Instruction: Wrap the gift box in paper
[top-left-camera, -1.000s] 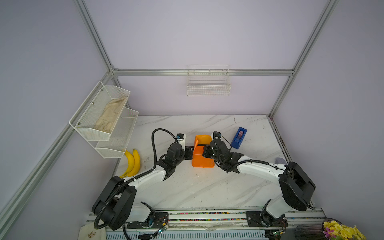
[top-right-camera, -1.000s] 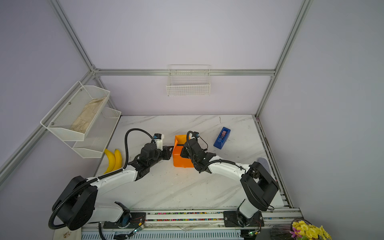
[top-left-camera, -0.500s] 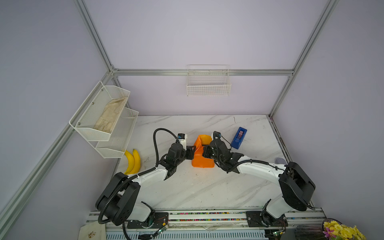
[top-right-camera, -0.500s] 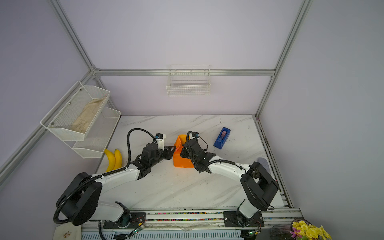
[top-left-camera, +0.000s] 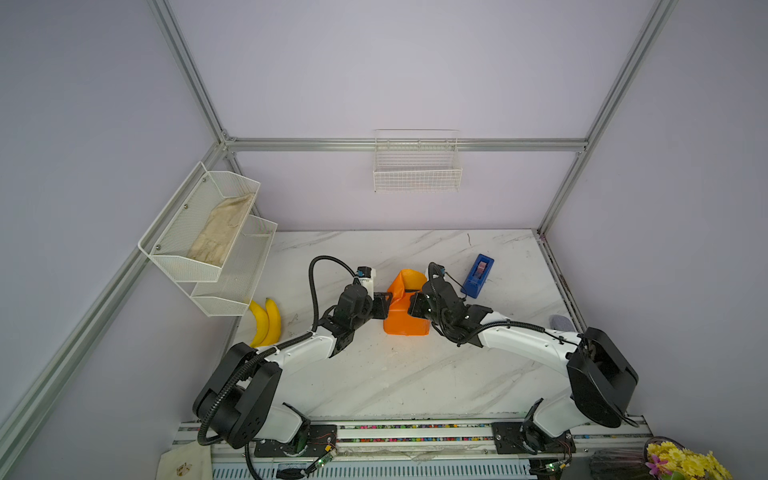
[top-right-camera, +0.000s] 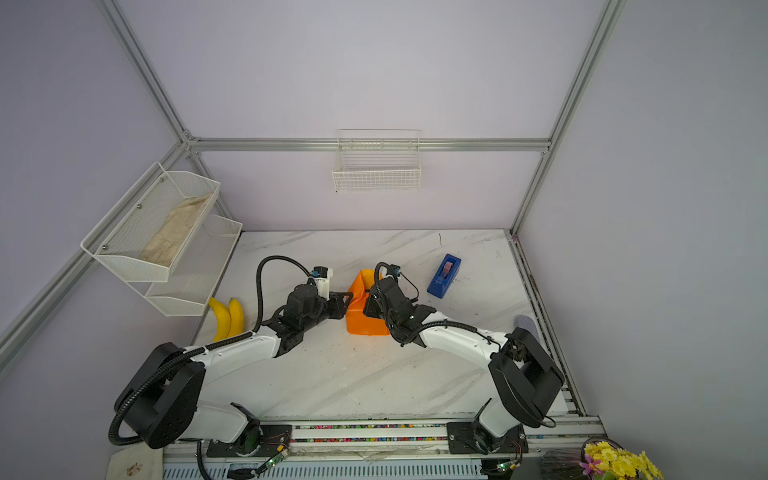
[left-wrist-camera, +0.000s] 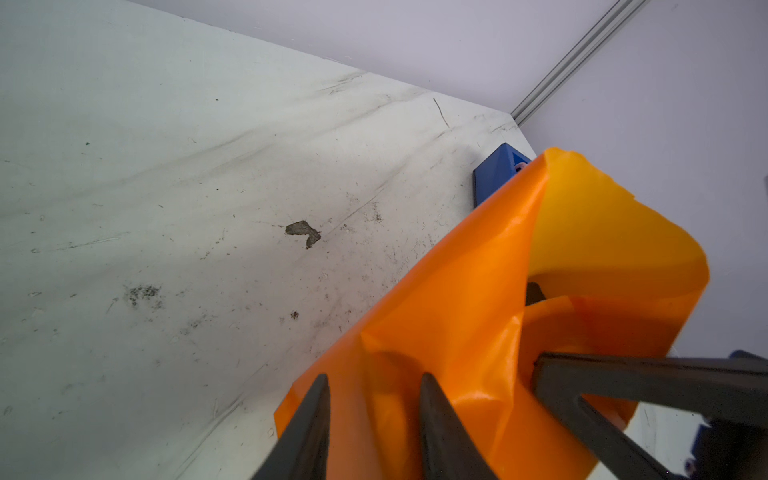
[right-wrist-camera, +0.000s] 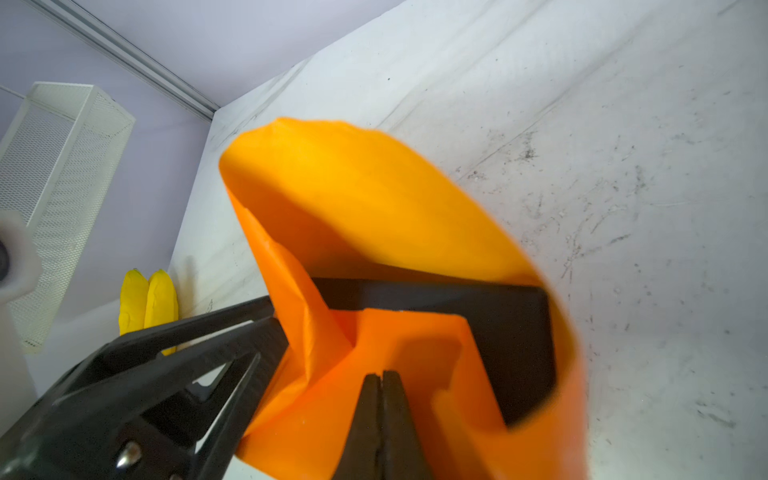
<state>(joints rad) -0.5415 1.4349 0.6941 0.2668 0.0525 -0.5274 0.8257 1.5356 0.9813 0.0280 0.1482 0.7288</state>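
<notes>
at the front edge a bunch of yellow flowers (top-left-camera: 688, 461) shows beside the metal rail (top-left-camera: 415, 430) that carries both arm bases. mid-table, the large orange-yellow sheet of thin paper (top-left-camera: 405, 322) stands folded up into an open-ended sleeve. inside it sits the small near-black matte gift box (right-wrist-camera: 519, 332), with one paper flap lying over its top and the far flap curling up above it. the right gripper (right-wrist-camera: 380, 384) has its fingers pressed tight together, tips down on that flap, with nothing seen between them. the left gripper (left-wrist-camera: 374, 376) meets the sleeve's left side with its fingers parted and a loose bulge of paper between them; whether they squeeze it i cannot tell. further back, on the left wall, hangs a white two-tier mesh shelf (top-left-camera: 183, 266), and a crumpled beige cloth (top-left-camera: 222, 235) lies in its upper tier. farthest, a white wire basket (top-left-camera: 417, 180) is fixed to the back wall.

the white marble-look tabletop (top-left-camera: 395, 374) is scuffed and speckled with dark marks. two yellow bananas (top-left-camera: 266, 322) lie side by side at its left edge under the shelf, and a small grey object (top-left-camera: 561, 322) sits at its right edge. a bright blue narrow tape dispenser (top-left-camera: 478, 276) stands just behind and to the right of the paper, apart from it. pale lilac walls framed by aluminium bars (top-left-camera: 407, 144) close the cell on three sides.
</notes>
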